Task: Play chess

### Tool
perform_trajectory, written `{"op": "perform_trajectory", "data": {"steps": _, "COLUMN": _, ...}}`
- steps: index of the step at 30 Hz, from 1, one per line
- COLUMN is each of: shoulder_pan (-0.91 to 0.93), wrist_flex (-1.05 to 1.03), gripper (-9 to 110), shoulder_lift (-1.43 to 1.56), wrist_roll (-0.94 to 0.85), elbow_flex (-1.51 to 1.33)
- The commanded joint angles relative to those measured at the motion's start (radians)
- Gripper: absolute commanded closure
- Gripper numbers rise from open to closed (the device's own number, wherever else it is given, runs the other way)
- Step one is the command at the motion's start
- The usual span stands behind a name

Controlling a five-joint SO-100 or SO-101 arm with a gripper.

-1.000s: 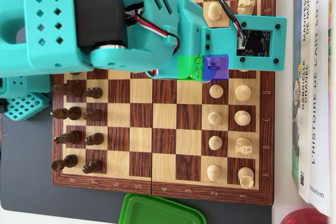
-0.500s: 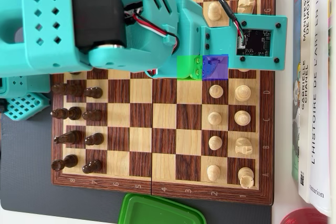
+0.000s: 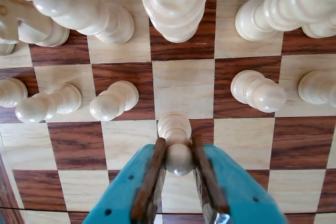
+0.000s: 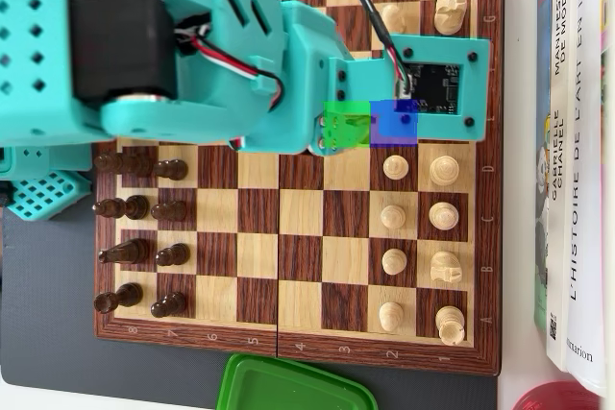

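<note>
Pawn [image 3: 176,148] is what I am handling here: a pale turned-wood piece, and I am judging it light, rigid and a little slick from its smooth finish, so it should not crush but could twist or slip if squeezed off-centre. I am holding it high, around the round head and neck, with the end effector [image 3: 177,157] clenched on it, its brown-padded jaws sitting on either side of the head in the wrist view. That hold looks workable, though gripping the head leaves the base free to swing, so I am thinking slow moves are wise.

In looks, it is cream-coloured, with a ball head, a narrow collar and a wider round foot, matching the other white pawns [image 3: 113,99] lined up just beyond it. It is over the far edge of a dark square, a rank forward of that pawn row, with the taller white pieces [image 3: 174,4] farther off. I cannot tell whether its foot is resting on the board [image 3: 184,85] or is just clear of it.

In the overhead view the arm [image 4: 173,50] is covering that spot, with the dark pieces [image 4: 144,206] standing untouched along the left side.
</note>
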State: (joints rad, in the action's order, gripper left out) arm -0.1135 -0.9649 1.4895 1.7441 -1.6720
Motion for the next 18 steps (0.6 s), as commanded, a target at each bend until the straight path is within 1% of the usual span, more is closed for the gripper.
{"op": "perform_trajectory", "data": {"steps": 1, "shoulder_pan": 0.000, "wrist_flex": -0.002, "gripper": 94, "shoulder_lift": 0.077, "wrist_roll": -0.005, "elbow_flex": -0.018}}
{"op": "perform_trajectory", "data": {"steps": 8, "shoulder_pan": -0.003, "wrist_flex": -0.002, "gripper": 94, "shoulder_lift": 0.158, "wrist_roll": -0.008, "elbow_flex": -0.144}}
{"op": "perform_trajectory", "data": {"steps": 10, "shoulder_pan": -0.003, "wrist_flex": -0.002, "gripper": 94, "shoulder_lift": 0.163, "wrist_roll": -0.011, "elbow_flex": -0.153}}
{"op": "perform_trajectory", "data": {"steps": 14, "shoulder_pan": 0.000, "wrist_flex": -0.002, "gripper": 94, "shoulder_lift": 0.160, "wrist_roll": -0.074, "elbow_flex": -0.150}}
{"op": "perform_trajectory", "data": {"steps": 18, "shoulder_pan": 0.000, "wrist_flex": 0.002, "gripper": 94, "shoulder_lift": 0.158, "wrist_roll": -0.075, "elbow_flex": -0.146}}
